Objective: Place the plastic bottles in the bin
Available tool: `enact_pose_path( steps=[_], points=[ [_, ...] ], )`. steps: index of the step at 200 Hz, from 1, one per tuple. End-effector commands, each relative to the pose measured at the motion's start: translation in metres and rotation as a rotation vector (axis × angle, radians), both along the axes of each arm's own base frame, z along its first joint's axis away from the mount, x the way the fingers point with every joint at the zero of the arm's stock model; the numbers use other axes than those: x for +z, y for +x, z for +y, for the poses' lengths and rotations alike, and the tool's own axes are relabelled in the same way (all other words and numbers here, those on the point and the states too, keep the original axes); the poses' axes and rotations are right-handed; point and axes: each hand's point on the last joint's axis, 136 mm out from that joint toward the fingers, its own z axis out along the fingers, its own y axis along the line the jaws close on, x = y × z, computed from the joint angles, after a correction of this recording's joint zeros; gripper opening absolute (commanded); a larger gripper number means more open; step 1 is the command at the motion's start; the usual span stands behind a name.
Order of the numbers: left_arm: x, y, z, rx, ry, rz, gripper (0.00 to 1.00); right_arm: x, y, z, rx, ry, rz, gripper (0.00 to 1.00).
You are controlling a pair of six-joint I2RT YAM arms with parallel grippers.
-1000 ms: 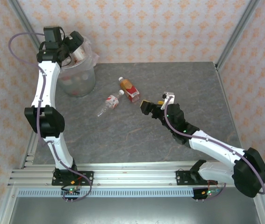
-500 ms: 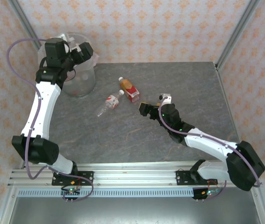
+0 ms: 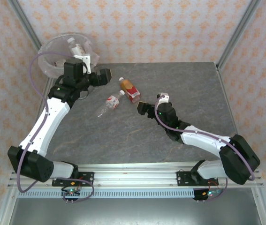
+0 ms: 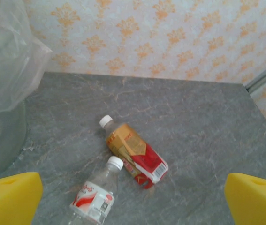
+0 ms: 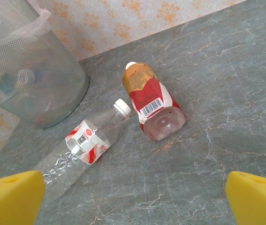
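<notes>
Two plastic bottles lie on the grey table. One has an amber and red label (image 3: 129,89) (image 4: 133,152) (image 5: 151,101). The other is clear with a red-white label (image 3: 109,105) (image 4: 95,199) (image 5: 81,145), its cap next to the amber bottle. The bin (image 3: 48,65) (image 4: 1,136) (image 5: 29,89) stands at the far left corner, a bottle (image 3: 76,48) showing inside. My left gripper (image 3: 103,76) (image 4: 133,204) hangs open between bin and bottles, holding nothing. My right gripper (image 3: 144,108) (image 5: 133,201) is open just right of the amber bottle's base.
The bin's clear bag (image 4: 11,61) bulges over its rim. Metal frame posts (image 3: 233,35) and patterned walls close in the table's back and sides. Bare table surface (image 3: 189,84) stretches to the right of the bottles.
My left gripper has swung from over the bin down and right, toward the two bottles. The right gripper has crept left, closer to the amber bottle.
</notes>
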Motion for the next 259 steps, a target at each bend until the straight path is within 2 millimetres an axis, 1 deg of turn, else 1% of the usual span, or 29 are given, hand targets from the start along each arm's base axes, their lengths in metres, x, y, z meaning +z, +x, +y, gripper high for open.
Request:
enact_pose_path(
  steps=[1, 20, 43, 78, 92, 130, 160, 182, 192, 210, 235, 259],
  points=[
    [0.008, -0.009, -0.001, -0.037, 0.046, -0.063, 1.00, 0.020, 0.008, 0.001, -0.036, 0.049, -0.050, 0.99],
    [0.000, -0.013, -0.006, -0.053, 0.061, -0.046, 1.00, 0.019, 0.009, 0.000, -0.049, 0.049, -0.053, 0.99],
    [-0.016, -0.017, -0.012, -0.066, 0.121, -0.029, 1.00, 0.021, 0.011, 0.000, -0.058, 0.060, -0.058, 0.99],
    [-0.045, -0.020, -0.006, -0.052, 0.303, 0.023, 1.00, 0.022, 0.013, 0.000, -0.064, 0.061, -0.061, 0.99],
    [-0.052, -0.018, -0.007, -0.053, 0.319, 0.036, 1.00, 0.023, 0.014, 0.001, -0.065, 0.066, -0.061, 0.99],
    [-0.078, -0.017, -0.009, -0.079, 0.350, 0.064, 1.00, 0.023, 0.013, 0.002, -0.064, 0.075, -0.056, 0.99],
    [-0.106, -0.022, -0.017, -0.193, 0.425, 0.118, 1.00, 0.026, 0.014, 0.002, -0.060, 0.060, -0.062, 0.99],
    [-0.134, -0.019, -0.014, -0.216, 0.472, 0.195, 1.00, 0.029, 0.015, 0.004, -0.055, 0.059, -0.067, 0.99],
    [-0.144, -0.016, -0.011, -0.213, 0.480, 0.227, 1.00, 0.030, 0.015, 0.005, -0.048, 0.057, -0.068, 0.99],
    [-0.157, -0.011, -0.005, -0.204, 0.482, 0.272, 1.00, 0.031, 0.015, 0.005, -0.044, 0.046, -0.069, 0.99],
    [-0.172, -0.009, -0.012, -0.255, 0.427, 0.323, 1.00, 0.032, 0.014, 0.002, -0.054, 0.048, -0.069, 0.99],
    [-0.195, -0.009, -0.015, -0.283, 0.417, 0.391, 1.00, 0.030, 0.012, 0.000, -0.064, 0.055, -0.064, 0.99]
  ],
)
